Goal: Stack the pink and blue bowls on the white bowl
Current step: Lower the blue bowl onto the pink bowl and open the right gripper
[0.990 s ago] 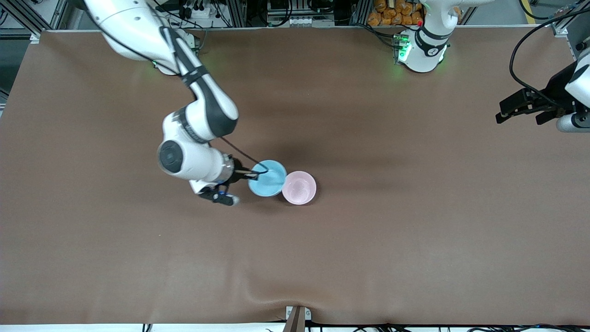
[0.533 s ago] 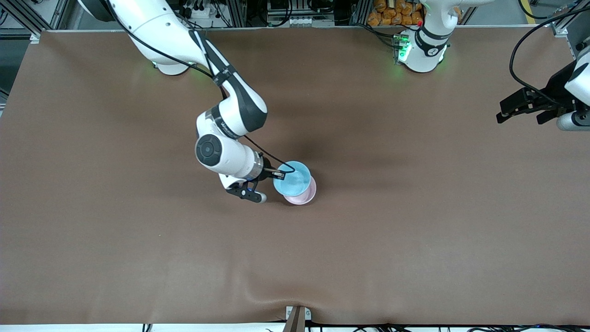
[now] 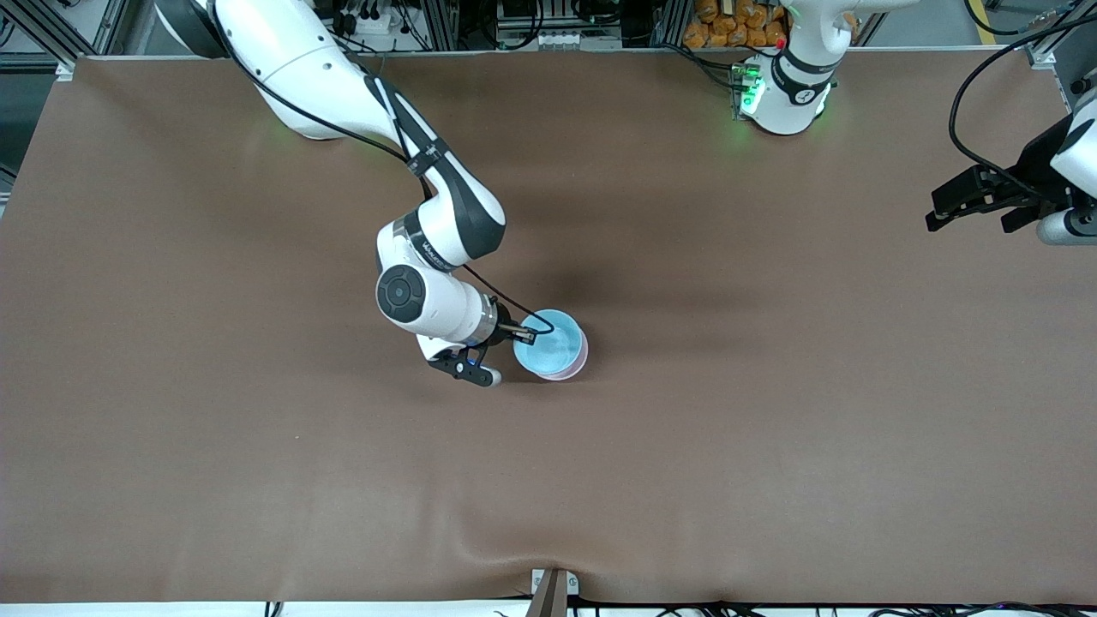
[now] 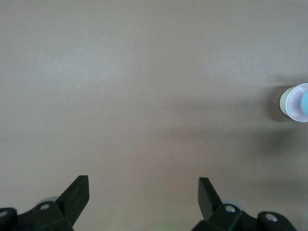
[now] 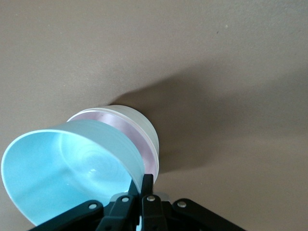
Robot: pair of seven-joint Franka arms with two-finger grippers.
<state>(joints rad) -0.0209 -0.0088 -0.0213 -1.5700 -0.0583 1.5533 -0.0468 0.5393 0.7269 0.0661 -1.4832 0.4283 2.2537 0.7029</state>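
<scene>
The fingers of the right gripper are pinched together on the rim of the blue bowl, one on the inside wall and one on the outside, so the bowl is firmly in their hold. In the right wrist view that bowl sits tilted, its mouth leaning toward the camera, lowered partly into the pink bowl, which itself is nested in the white bowl; only a pink band and a pale wall below it show. From the front view the stack stands near the middle of the counter, with a thin pink crescent peeking past the blue rim on the side nearer the front camera. So, as I judge it, the pink bowl is already placed and the blue one is nearly home but not yet seated flat or released; what is left is to level it, let go and lift clear. The left gripper waits over the counter's edge at the left arm's end, its fingers spread wide and holding nothing, well apart from the stack.
</scene>
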